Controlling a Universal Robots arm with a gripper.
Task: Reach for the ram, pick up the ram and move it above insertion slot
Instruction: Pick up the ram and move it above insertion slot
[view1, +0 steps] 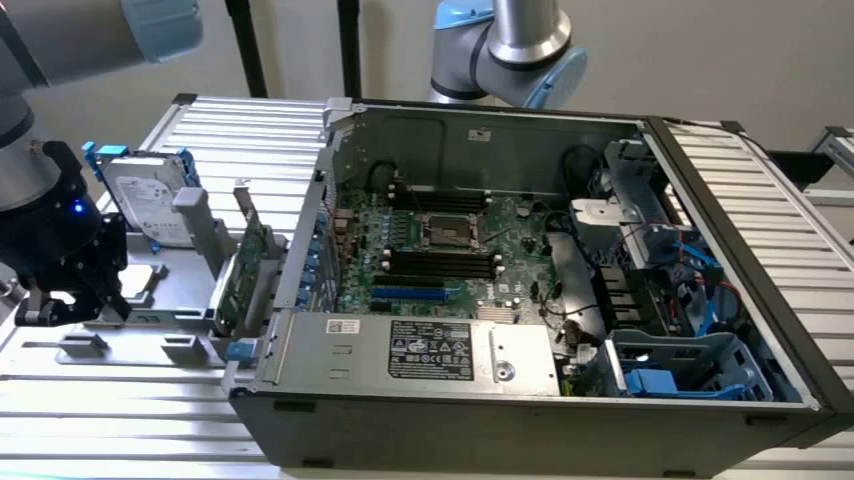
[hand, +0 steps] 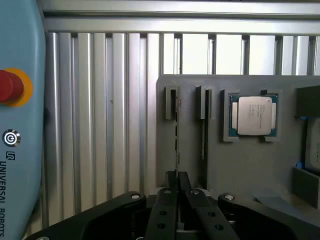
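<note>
Gripper (hand: 178, 176) jaws shut on nothing, by the near end of the ram's thin top edge; ram stands on edge in the grey fixture tray (hand: 240, 165), its far end in a grey end bracket (hand: 171, 102); not lifted out; a second thin stick (hand: 204, 142) stands just beside it in the next bracket; a processor chip (hand: 252, 115) lies flat in its pocket further along the same tray; tray rests on the ribbed aluminium tabletop (hand: 100, 125); blue teach pendant (hand: 20, 150) with red stop button (hand: 7, 86) lies beside the tray.

Exterior view: gripper (view1: 74, 300) at 9 o'clock, low over the tray; open computer case (view1: 400, 430) centre to 3 o'clock; insertion slots (view1: 434, 262) on the motherboard (view1: 514, 225), well apart from the gripper; hard drive (view1: 144, 205) and expansion card (view1: 247, 260) stand between gripper and case.
</note>
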